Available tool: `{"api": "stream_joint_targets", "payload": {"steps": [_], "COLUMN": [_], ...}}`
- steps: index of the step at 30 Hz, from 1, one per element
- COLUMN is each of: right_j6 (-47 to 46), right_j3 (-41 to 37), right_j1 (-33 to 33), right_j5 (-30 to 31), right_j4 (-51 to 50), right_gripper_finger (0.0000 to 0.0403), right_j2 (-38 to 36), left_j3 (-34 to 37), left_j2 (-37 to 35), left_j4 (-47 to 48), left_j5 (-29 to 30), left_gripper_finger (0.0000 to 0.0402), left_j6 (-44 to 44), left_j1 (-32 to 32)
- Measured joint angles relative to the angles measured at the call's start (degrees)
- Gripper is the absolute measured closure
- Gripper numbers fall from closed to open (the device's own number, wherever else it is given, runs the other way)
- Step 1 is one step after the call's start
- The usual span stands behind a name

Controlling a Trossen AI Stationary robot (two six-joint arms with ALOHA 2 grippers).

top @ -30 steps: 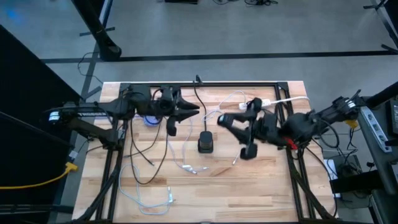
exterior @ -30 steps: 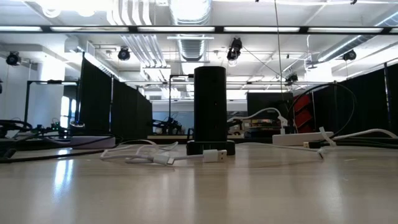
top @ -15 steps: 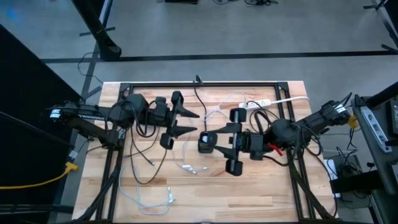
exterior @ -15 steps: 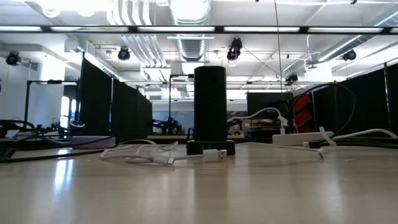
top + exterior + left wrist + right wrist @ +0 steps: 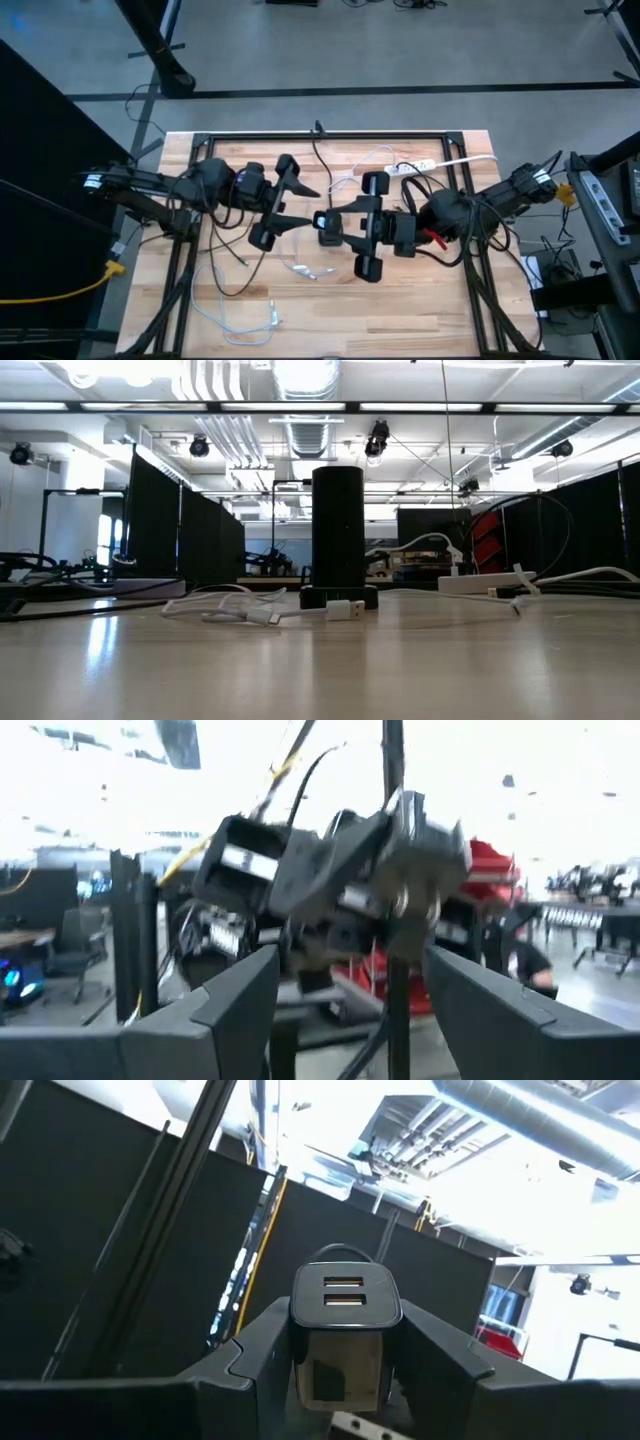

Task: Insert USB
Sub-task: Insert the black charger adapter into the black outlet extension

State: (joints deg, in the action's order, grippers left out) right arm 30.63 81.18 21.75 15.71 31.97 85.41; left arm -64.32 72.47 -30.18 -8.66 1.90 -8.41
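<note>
The black charger block [image 5: 345, 1335] is sitting between the right gripper's [image 5: 335, 221] fingers, which are flanking it; actual contact is hard to make out. The white USB cable [image 5: 345, 609] is lying loose nearby. The left gripper [image 5: 308, 203] is hanging spread, holding nothing.

- Two dark, jointed robot arms with loose black cables looped along them.
- The right arm [image 5: 470, 205] bears a small red marking.
- The left arm [image 5: 205, 185] ends in long, pointed black fingers.

Grey floor [image 5: 400, 50], black curtains [image 5: 200, 530], bright ceiling lights [image 5: 100, 372].
</note>
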Motion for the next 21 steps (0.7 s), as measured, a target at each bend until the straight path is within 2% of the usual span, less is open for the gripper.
{"api": "stream_joint_targets", "payload": {"steps": [13,21], "right_j6": [-2.93,-2.76], "right_j3": [0.09,0.08], "right_j1": [-1.93,-2.04], "right_j5": [-1.37,-1.36], "right_j4": [-0.10,-0.15], "right_gripper_finger": [0.0262,0.0262], "right_j2": [0.00,0.00], "left_j3": [-0.01,-0.01], "left_j2": [2.92,2.93], "left_j4": [-7.38,-7.34], "left_j5": [-1.39,-1.39], "left_gripper_finger": [0.0185,0.0204], "left_j6": [-2.09,-3.14], "left_j1": [-0.17,-0.17]}}
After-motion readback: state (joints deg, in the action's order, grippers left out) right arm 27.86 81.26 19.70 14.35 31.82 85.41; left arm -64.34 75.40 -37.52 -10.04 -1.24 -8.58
